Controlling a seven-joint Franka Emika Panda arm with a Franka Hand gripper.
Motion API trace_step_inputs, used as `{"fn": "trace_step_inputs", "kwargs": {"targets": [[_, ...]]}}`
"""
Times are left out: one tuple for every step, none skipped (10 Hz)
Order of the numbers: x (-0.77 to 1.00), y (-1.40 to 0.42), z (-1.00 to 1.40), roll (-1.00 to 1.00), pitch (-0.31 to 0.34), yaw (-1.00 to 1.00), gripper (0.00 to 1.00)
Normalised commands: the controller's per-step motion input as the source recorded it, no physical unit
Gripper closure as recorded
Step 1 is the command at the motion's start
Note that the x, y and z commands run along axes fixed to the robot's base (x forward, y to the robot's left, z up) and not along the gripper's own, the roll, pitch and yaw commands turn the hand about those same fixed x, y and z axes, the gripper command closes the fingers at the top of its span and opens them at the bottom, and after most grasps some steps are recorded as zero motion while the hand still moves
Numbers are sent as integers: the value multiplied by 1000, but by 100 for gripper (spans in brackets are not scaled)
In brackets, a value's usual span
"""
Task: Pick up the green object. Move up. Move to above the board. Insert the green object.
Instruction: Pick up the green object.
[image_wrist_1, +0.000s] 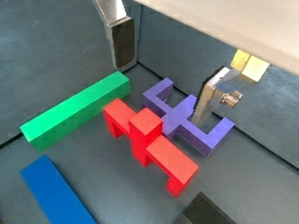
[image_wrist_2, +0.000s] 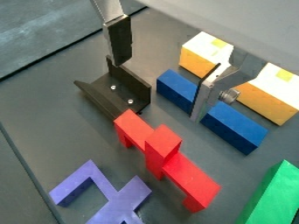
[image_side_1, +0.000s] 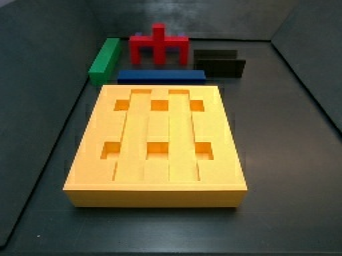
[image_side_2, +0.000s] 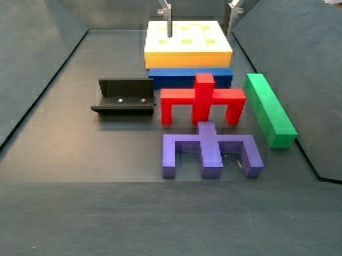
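The green object (image_wrist_1: 76, 109) is a long green bar lying flat on the floor. It also shows in both side views (image_side_1: 103, 58) (image_side_2: 271, 108), beside the red pronged block (image_side_2: 203, 100). The board (image_side_1: 160, 135) is a big yellow-orange slab with six square holes, also seen in a side view (image_side_2: 187, 42). My gripper (image_wrist_1: 163, 92) hangs high over the pieces, open and empty, well apart from the green bar. In a side view only its fingertips (image_side_2: 167, 12) show at the upper edge. It also shows in a wrist view (image_wrist_2: 160, 87).
A flat blue bar (image_side_1: 160, 75) lies against the board's end. A purple pronged piece (image_side_2: 207, 150) lies next to the red block (image_wrist_1: 146, 140). The fixture (image_side_2: 123, 98) stands beside the red block. Dark walls enclose the floor.
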Motion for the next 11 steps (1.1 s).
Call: {"fn": "trace_step_inputs", "kwargs": {"targets": [[-23, 0, 0, 0, 0, 0, 0], [0, -54, 0, 3, 0, 0, 0], [-726, -423, -220, 7, -140, -57, 0], [-717, -640, -497, 70, -110, 0, 0], [-871, -623, -486, 89, -106, 0, 0], [-951, -466, -354, 54, -139, 0, 0], [-1000, -100, -291, 20, -239, 0, 0], [-1000, 171, -400, 0, -146, -171, 0], [-997, 274, -457, 63, -144, -274, 0], [-1000, 263, -511, 101, -157, -217, 0], [-894, 157, -483, 181, -63, -211, 0]]}}
